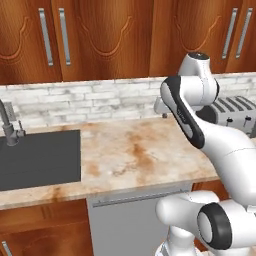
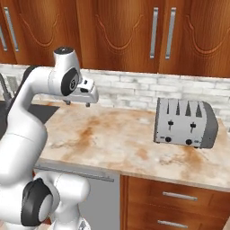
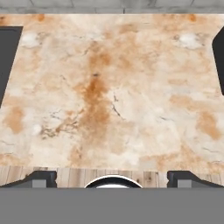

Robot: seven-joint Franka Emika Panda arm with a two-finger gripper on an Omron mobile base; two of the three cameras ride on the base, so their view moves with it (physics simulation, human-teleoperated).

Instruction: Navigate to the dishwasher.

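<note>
dishwasher (image 1: 125, 225) front partly hidden behind arm base.

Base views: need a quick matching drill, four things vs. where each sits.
Things:
1. dishwasher
2. toaster
3. sink
4. upper cabinets

Places:
A. on the counter, right side, by the brick wall
B. above the brick backsplash
C. under the counter edge, straight ahead of the base
D. set into the counter, left side, beside the faucet

Pairs: 1-C, 2-A, 3-D, 4-B
</note>
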